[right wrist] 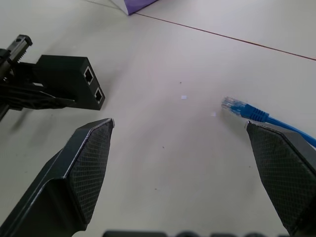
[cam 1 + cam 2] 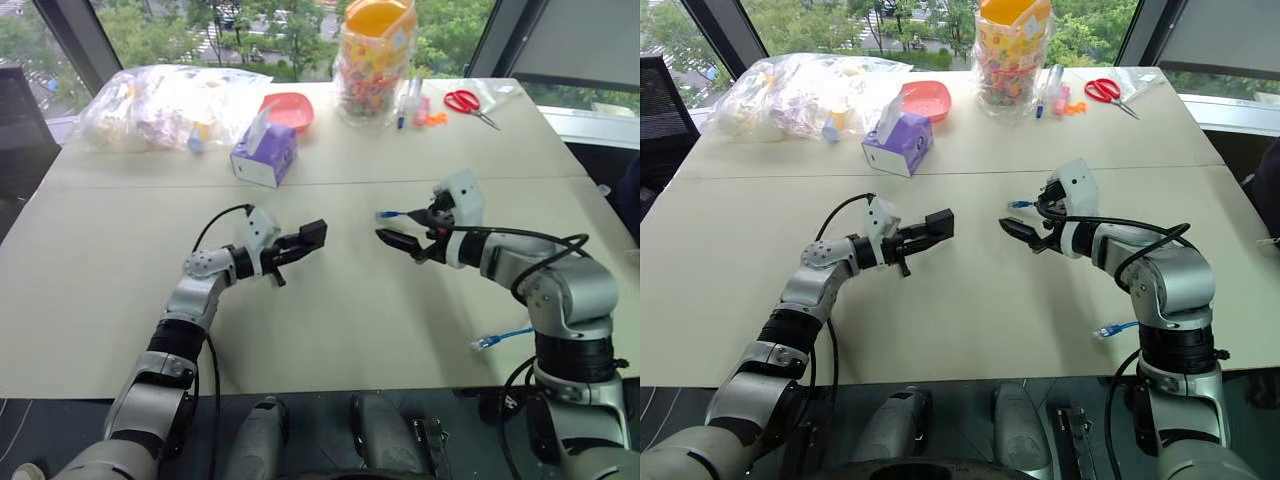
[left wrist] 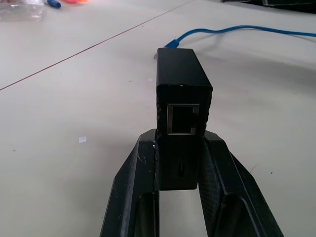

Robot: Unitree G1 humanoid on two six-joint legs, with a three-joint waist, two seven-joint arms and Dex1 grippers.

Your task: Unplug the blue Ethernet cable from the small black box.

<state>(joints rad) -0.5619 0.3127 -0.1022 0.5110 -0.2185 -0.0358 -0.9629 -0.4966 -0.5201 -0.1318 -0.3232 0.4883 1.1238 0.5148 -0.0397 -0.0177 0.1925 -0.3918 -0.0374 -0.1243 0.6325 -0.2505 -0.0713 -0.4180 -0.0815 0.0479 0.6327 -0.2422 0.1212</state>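
My left gripper is shut on the small black box, holding it level above the middle of the table. In the left wrist view the box stands clamped between the two fingers, an empty port facing the camera. The blue Ethernet cable lies loose on the table, its plug free and apart from the box. Its other plug rests near the front right edge. To the right of the box my right gripper hangs open over the table with nothing between its fingers, beside the free plug.
At the back of the table stand a purple tissue box, a red bowl, a filled plastic bag, a jar of sweets, pens and red scissors.
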